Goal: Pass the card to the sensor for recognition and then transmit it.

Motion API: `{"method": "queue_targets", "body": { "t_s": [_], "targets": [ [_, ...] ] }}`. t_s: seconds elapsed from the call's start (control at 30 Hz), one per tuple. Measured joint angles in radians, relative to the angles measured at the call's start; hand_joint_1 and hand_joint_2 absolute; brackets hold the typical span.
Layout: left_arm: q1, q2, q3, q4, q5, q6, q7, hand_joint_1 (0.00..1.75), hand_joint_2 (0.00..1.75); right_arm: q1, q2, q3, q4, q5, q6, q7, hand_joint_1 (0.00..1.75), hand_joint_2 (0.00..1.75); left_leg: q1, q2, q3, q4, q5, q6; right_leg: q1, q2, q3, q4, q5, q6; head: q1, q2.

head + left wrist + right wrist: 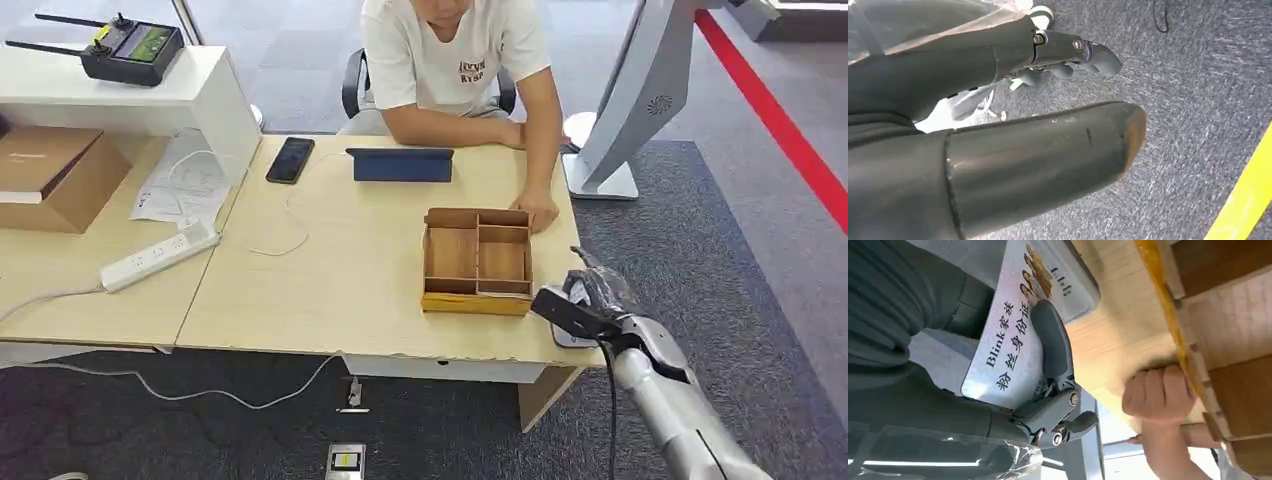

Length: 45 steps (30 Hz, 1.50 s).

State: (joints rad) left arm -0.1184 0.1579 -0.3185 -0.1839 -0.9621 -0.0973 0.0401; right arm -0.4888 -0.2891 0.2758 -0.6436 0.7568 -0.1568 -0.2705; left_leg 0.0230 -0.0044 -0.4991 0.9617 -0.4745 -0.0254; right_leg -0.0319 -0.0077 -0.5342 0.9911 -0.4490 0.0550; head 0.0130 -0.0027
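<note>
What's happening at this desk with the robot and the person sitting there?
The robot's right robot hand is holding a printed card over a small grey sensor pad at the near right corner of the desk, seemingly to have it read. A seated person rests a hand against the far corner of a wooden divided tray, whose compartments look empty. The left robot hand hangs down over the carpet, holding nothing.

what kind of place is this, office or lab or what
Most likely an office or reception-style demo area: a light wooden desk on grey carpet, a person seated behind it in an office chair with a tablet in front of them, plus a power strip and phone.
</note>
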Motion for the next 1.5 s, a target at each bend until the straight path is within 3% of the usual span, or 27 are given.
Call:
{"method": "queue_targets", "body": {
  "t_s": [0.6,1.1,1.5],
  "targets": [
    [0.001,0.0,0.016,0.0,-0.019,0.005,-0.009,0.0,0.0,-0.026,-0.008,-0.005,0.086,0.005,-0.03,-0.009,1.75,1.75,0.0,0.0,0.001,0.0,0.0,0.0,0.0,0.0,0.001,0.0,0.0,0.0,0.0,0.0],
    [0.001,0.0,0.022,0.0,-0.034,0.003,-0.009,0.0,0.0,-0.047,0.009,-0.009,0.093,-0.035,-0.011,-0.029,1.75,1.75,0.0,0.0,0.001,0.0,0.0,0.0,0.0,0.0,0.002,0.0,0.0,0.0,0.0,0.0],
    [0.002,0.0,0.023,0.0,-0.058,-0.013,-0.024,0.0,0.0,-0.231,0.013,-0.016,-0.019,-0.056,0.01,-0.028,1.75,1.75,0.0,0.0,0.001,0.0,0.001,-0.001,0.0,0.0,0.001,0.0,0.001,-0.001,0.0,0.0]
  ]
}}
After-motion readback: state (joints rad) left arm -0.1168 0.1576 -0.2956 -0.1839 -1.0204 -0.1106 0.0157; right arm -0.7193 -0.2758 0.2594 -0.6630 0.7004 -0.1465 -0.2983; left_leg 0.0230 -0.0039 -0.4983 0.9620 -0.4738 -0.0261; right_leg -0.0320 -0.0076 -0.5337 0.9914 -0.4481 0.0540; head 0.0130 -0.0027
